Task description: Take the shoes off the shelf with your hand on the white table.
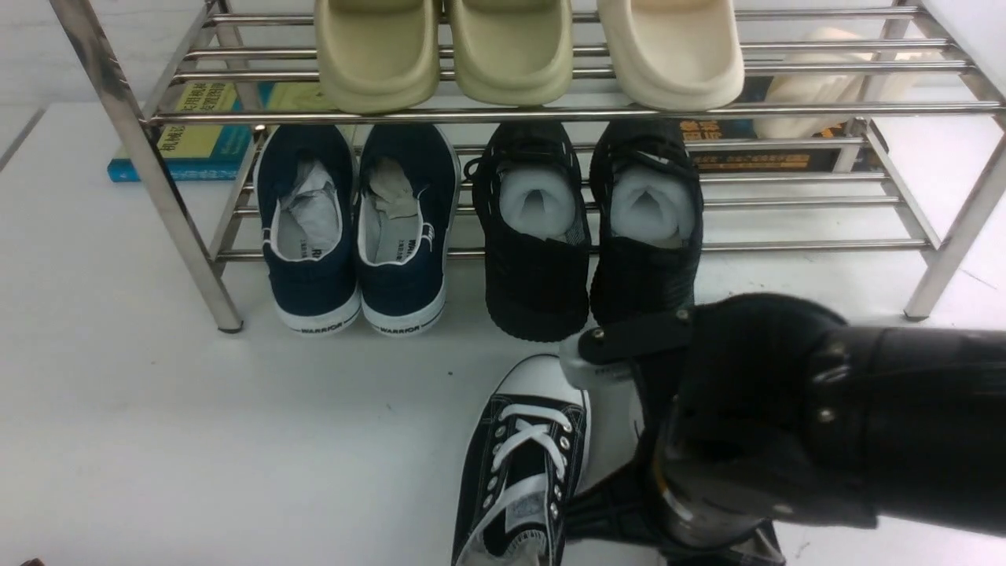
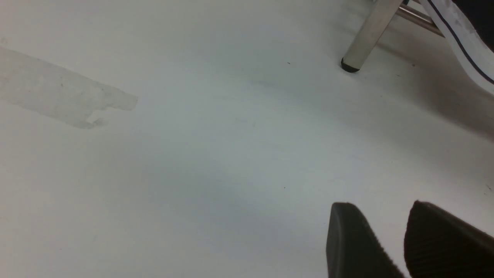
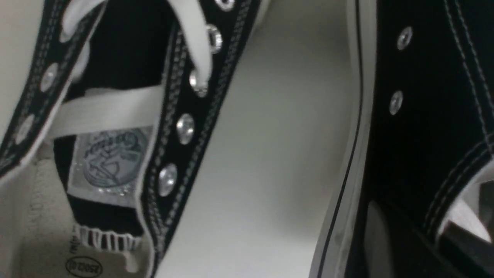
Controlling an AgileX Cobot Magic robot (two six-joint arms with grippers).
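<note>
One black canvas sneaker (image 1: 523, 464) with white laces stands on the white table (image 1: 157, 409) in front of the chrome shelf (image 1: 550, 114). It shows close up in the right wrist view (image 3: 115, 116). The second sneaker (image 3: 424, 96) lies beside it, mostly hidden under my right arm (image 1: 754, 417) in the front view. My right gripper (image 3: 418, 220) is shut and empty, over this sneaker's side. My left gripper (image 2: 380, 216) is open and empty, low over bare table near a shelf leg (image 2: 366, 38).
Navy WARRIOR slip-ons (image 1: 354, 228) and all-black mesh sneakers (image 1: 589, 228) sit on the lower tier. Beige slides (image 1: 448, 47) and a cream slide (image 1: 668, 47) sit on the upper tier. Books (image 1: 196, 134) lie behind the shelf. A faint patch (image 2: 65, 96) marks the table.
</note>
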